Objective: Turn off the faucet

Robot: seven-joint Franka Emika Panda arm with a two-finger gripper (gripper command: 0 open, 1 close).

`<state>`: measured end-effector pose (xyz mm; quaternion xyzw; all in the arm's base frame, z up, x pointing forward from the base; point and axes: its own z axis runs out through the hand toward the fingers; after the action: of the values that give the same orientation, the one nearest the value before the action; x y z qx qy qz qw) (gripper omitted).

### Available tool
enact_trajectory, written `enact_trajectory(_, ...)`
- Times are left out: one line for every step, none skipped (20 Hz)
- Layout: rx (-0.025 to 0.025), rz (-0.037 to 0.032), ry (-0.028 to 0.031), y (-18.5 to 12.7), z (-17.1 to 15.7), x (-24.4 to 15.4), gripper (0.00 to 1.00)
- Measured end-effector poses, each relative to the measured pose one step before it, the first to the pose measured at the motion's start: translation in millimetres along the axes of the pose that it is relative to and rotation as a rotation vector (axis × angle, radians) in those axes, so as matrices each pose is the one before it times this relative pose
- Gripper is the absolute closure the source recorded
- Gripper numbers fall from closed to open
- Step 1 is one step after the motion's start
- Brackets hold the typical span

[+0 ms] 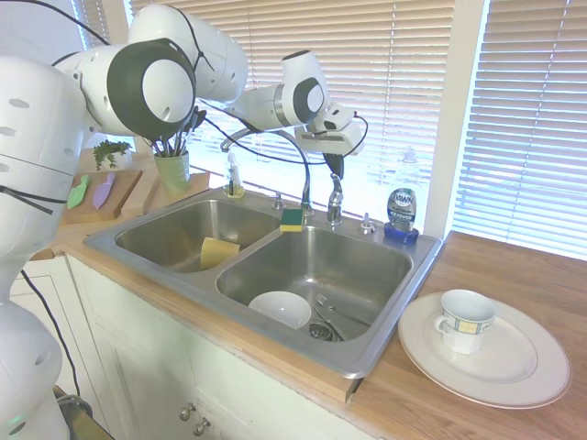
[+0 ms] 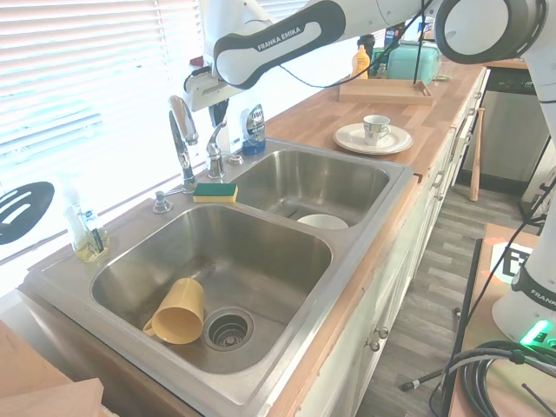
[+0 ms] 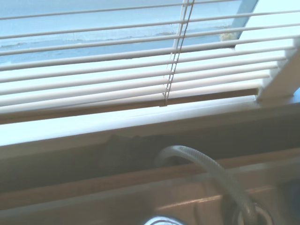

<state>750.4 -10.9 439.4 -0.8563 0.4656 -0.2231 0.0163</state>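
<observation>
Gripper (image 1: 336,167), upper centre, above faucet (image 1: 334,200) handle; finger state unclear. Risk: off-centre descent slips off the slick chrome lever.

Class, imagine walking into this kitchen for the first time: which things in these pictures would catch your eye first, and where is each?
The white robot arm reaches over the double steel sink, its gripper hanging just above the chrome faucet at the sink's back rim. A yellow cup lies on its side in one basin, a white bowl sits in the other. On the counter a mug stands on a white plate.
</observation>
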Motion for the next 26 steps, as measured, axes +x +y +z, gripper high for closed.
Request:
enact_trajectory(0.00056, 0.00107, -0.00148, 0.01, 0.08, -0.11, 1.00)
enact_trajectory(0.00092, 0.00140, -0.00199, 0.00, 0.06, -0.09, 1.00)
enact_trajectory(0.00063, 0.00116, -0.00219, 0.09, 0.20, -0.14, 1.00)
enact_trajectory(-0.00047, 0.00051, -0.00187, 0.25, 0.55, -0.39, 1.00)
enact_trajectory(-0.00077, 0.00013, -0.00138, 0.24, 0.54, -0.45, 1.00)
enact_trajectory(-0.00107, -0.00021, -0.00146, 0.26, 0.57, -0.66, 1.00)
enact_trajectory(-0.00133, 0.00012, -0.00205, 0.42, 0.83, -0.74, 1.00)
enact_trajectory(-0.00170, 0.00046, -0.00248, 0.79, 1.33, -0.80, 1.00)
enact_trajectory(-0.00301, 0.00011, -0.00301, 1.28, 2.01, -1.08, 1.00)
enact_trajectory(-0.00293, 0.00017, -0.00206, 1.37, 2.10, -0.68, 1.00)
enact_trajectory(-0.00270, 0.00090, -0.00193, 1.91, 2.16, -0.50, 1.00)
enact_trajectory(-0.00414, 0.00170, -0.00303, 2.78, 2.69, -0.58, 1.00)
enact_trajectory(-0.00453, 0.00224, -0.00326, 3.50, 3.84, -0.53, 1.00)
enact_trajectory(-0.00504, 0.00281, -0.00438, 4.06, 4.18, -0.70, 1.00)
enact_trajectory(-0.00549, 0.00259, -0.00527, 3.86, 4.36, -0.86, 1.00)
enact_trajectory(-0.00322, 0.00133, -0.00407, 3.43, 4.14, -1.16, 1.00)
enact_trajectory(-0.00254, 0.00011, -0.00346, 2.71, 3.63, -1.46, 1.00)
enact_trajectory(-0.00233, -0.00048, -0.00378, 2.25, 2.60, -1.83, 1.00)
enact_trajectory(0.00001, -0.00071, -0.00168, 1.31, 1.84, -1.25, 1.00)
enact_trajectory(0.00151, -0.00042, -0.00035, 0.96, 0.41, -0.81, 1.00)
enact_trajectory(0.00137, 0.00003, 0.00048, 0.21, -1.07, -0.07, 1.00)
enact_trajectory(0.00319, -0.00048, 0.00141, -0.78, -2.40, -0.01, 1.00)
enact_trajectory(0.00479, -0.00153, 0.00184, -1.51, -3.57, -0.53, 1.00)
enact_trajectory(0.00464, -0.00282, 0.00148, -1.92, -3.37, -1.29, 1.00)
enact_trajectory(0.00332, -0.00364, 0.00088, -1.92, -2.60, -1.76, 1.00)
enact_trajectory(0.00142, -0.00356, -0.00050, -1.53, -1.32, -2.11, 1.00)
